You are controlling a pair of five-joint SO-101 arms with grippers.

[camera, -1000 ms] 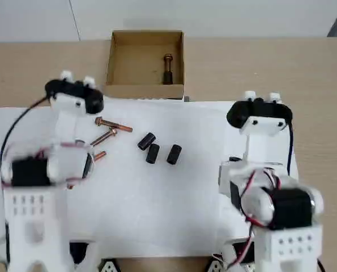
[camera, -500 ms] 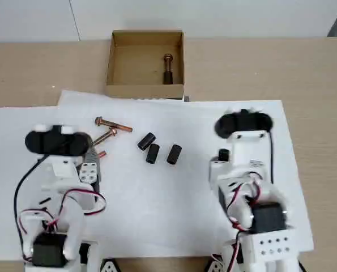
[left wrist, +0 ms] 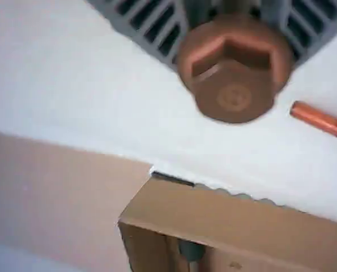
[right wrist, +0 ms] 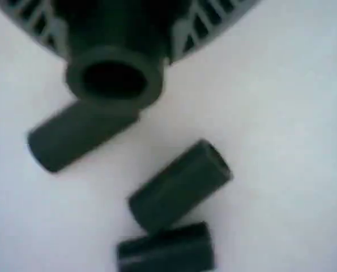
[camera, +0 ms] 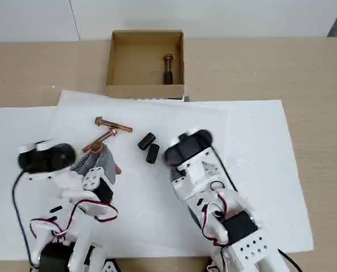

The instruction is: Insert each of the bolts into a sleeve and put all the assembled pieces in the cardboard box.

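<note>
My left gripper is shut on a copper bolt whose hex head faces the left wrist camera; in the high view this gripper sits just near of the loose bolts. Another bolt's shank lies on the paper beyond it. My right gripper is shut on a black sleeve, its open bore facing the right wrist camera, just above three loose sleeves. Two of these sleeves lie left of the right arm. The cardboard box holds one assembled piece.
White paper sheets cover the near half of the wooden table. The box stands at the far edge of the paper, its near wall ahead of the left gripper. The two arms stand about one arm's width apart.
Both arms have come down toward the paper. The left arm drew back toward the near edge beside the bolts. The right arm swung left over the sleeves, covering the rightmost one.
</note>
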